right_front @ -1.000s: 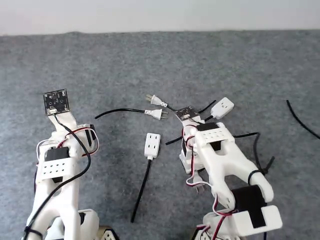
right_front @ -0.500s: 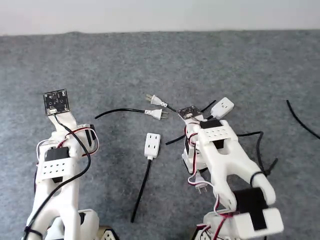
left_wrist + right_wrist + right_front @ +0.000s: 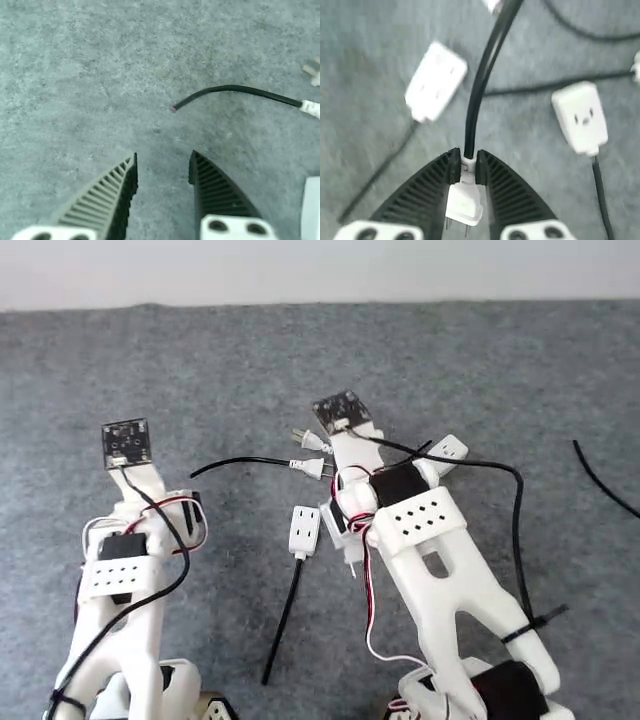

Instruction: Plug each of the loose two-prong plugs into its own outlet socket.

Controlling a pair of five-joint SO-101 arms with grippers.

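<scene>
- While it sits in the right claw (image 3: 467, 156), the held plug (image 3: 464, 202) looks small and white. Its two metal prongs point back at the wrist camera.
- Its black cord (image 3: 482, 85) runs out past the tips of the claw.
- The right claw is squeezed tight on the neck of the held plug, one black finger on each side.
- On the grey mat (image 3: 500, 360) past the claw lie a long socket (image 3: 436, 82) and a short socket (image 3: 580, 117), one on each side of the cord.
- From above, the right arm (image 3: 430, 540) stretches up the middle of the mat, and its wrist is just beside the long socket.
- A far loose plug (image 3: 312, 440) and a near loose plug (image 3: 315, 468) lie close together by that wrist.
- The left arm (image 3: 120, 570) is well apart from the sockets.
- The left claw (image 3: 164, 157) has its fingers spread apart over bare mat and holds nothing. The end of a thin wire (image 3: 172, 107) lies near it.
</scene>
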